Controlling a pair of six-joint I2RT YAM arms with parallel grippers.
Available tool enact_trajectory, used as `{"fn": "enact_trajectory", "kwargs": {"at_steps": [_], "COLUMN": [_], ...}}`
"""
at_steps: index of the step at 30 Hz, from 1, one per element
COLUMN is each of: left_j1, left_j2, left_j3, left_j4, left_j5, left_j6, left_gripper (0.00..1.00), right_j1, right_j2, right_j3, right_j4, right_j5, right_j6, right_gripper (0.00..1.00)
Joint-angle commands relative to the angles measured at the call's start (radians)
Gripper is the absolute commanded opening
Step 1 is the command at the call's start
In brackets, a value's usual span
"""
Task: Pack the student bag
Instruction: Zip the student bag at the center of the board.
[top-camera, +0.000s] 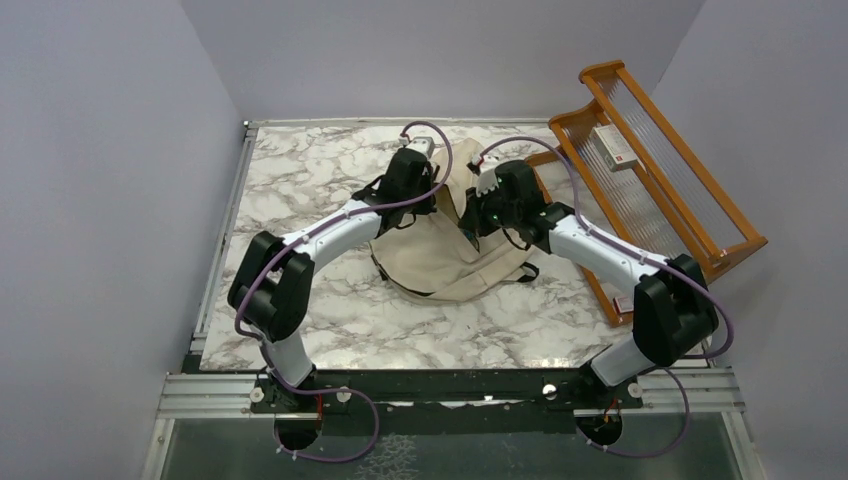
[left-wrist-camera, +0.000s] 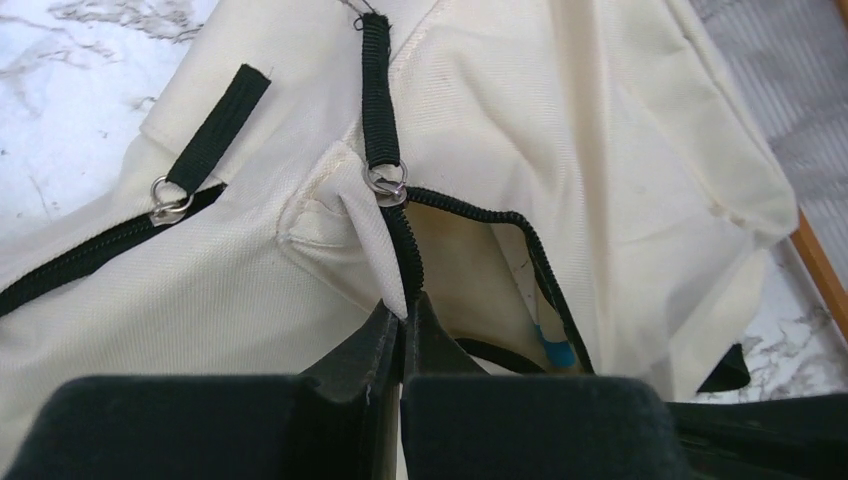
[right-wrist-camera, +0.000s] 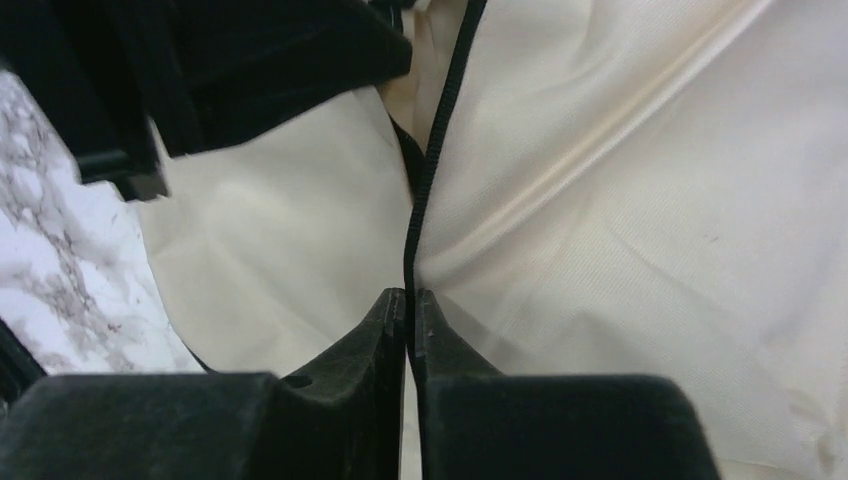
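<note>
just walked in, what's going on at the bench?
Both arms are working on the student bag, which lies on the marble table. The left gripper, jaws shut, pinches the fabric beside the part-open zipper. The right gripper, jaws slightly open, straddles the bag's black-edged seam. A small box sits on the wooden rack to the right, outside the bag.

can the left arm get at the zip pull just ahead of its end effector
Probably yes: the pull lies bare on the bag just ahead of the left end effector, nothing between. But it is shut on a bag fold and must let go first.
</note>
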Motion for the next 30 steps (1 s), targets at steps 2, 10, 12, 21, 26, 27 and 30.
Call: {"fn": "enact_trajectory", "kwargs": {"at_steps": [2, 10, 12, 21, 26, 27, 30], "left_j1": [0.031, 0.059, 0.065, 0.080, 0.082, 0.082, 0.088], "left_j2": [-0.079, -0.108, -0.112, -0.175, -0.206, -0.219, -0.270], "left_j3": [-0.027, -0.117, -0.127, -0.163, -0.199, -0.210, -0.264], "left_j4": [0.147, 0.266, 0.271, 0.258, 0.253, 0.252, 0.248], "left_j5": [0.191, 0.312, 0.314, 0.319, 0.306, 0.296, 0.247], "left_j6": [0.028, -0.014, -0.019, -0.008, -0.016, -0.022, -0.041], "left_gripper": [0.00, 0.00, 0.00, 0.24, 0.29, 0.29, 0.31], "right_j1": [0.009, 0.009, 0.009, 0.009, 0.009, 0.009, 0.009], "right_j2": [0.045, -0.045, -0.081, -0.050, 0.133, 0.170, 0.274], "right_j3": [0.035, 0.098, 0.110, 0.202, 0.390, 0.428, 0.518], "right_j4": [-0.163, -0.126, -0.090, 0.034, -0.045, -0.069, -0.094], "right_j5": [-0.094, -0.116, -0.107, 0.196, 0.200, 0.200, 0.204], "right_j6": [-0.051, -0.047, -0.030, 0.110, 0.181, 0.191, 0.215], "right_gripper": [0.18, 0.38, 0.42, 0.48, 0.50, 0.51, 0.52]}}
